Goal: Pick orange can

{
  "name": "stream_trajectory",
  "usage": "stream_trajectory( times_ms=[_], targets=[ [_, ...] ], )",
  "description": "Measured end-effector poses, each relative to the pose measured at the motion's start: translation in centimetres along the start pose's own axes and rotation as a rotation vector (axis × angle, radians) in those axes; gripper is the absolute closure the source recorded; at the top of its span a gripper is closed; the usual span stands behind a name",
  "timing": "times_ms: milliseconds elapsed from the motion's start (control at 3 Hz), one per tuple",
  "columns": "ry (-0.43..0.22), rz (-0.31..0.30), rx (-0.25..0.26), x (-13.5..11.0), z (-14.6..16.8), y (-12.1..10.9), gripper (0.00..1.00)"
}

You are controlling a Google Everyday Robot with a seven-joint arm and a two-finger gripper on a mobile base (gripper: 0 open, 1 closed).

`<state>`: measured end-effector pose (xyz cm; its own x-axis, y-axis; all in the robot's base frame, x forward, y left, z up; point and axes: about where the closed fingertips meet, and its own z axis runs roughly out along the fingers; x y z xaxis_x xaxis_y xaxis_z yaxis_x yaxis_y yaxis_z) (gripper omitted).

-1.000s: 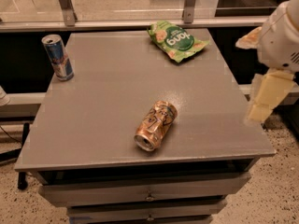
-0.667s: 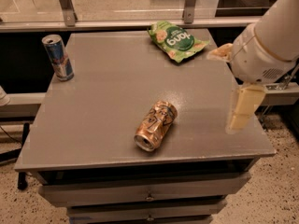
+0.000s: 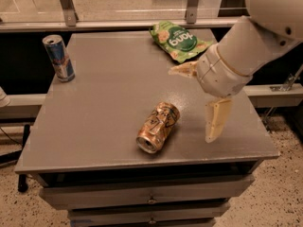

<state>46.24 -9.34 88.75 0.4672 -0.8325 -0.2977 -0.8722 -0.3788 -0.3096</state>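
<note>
My claw [image 3: 190, 105], out over the right half of the grey bench [image 3: 109, 93], has two flat, tapering fingers [image 3: 215, 119] of pale cream-yellow, spread wide apart. Behind it sits my rounded white wrist [image 3: 220, 74], ringed by thin tan seams. Beyond that, my forearm [image 3: 255, 41] is a smooth, thick white tube ending in a bulbous white joint [image 3: 277, 4] with small dark spots.

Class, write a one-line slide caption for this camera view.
Open gripper hovers beside an orange can lying on its side on a grey table.
</note>
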Motion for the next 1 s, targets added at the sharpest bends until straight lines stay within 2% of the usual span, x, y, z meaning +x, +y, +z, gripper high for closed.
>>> stream_trajectory(
  times_ms=[333, 667, 1000],
  targets=[
    [-0.076, -0.105, -0.015, -2.2, 2.0, 0.0, 0.0],
    [-0.138, -0.165, -0.017, -4.4, 3.4, 0.1, 0.0],
    [-0.168, -0.195, -0.025, -6.2, 4.9, 0.1, 0.0]
  ],
)
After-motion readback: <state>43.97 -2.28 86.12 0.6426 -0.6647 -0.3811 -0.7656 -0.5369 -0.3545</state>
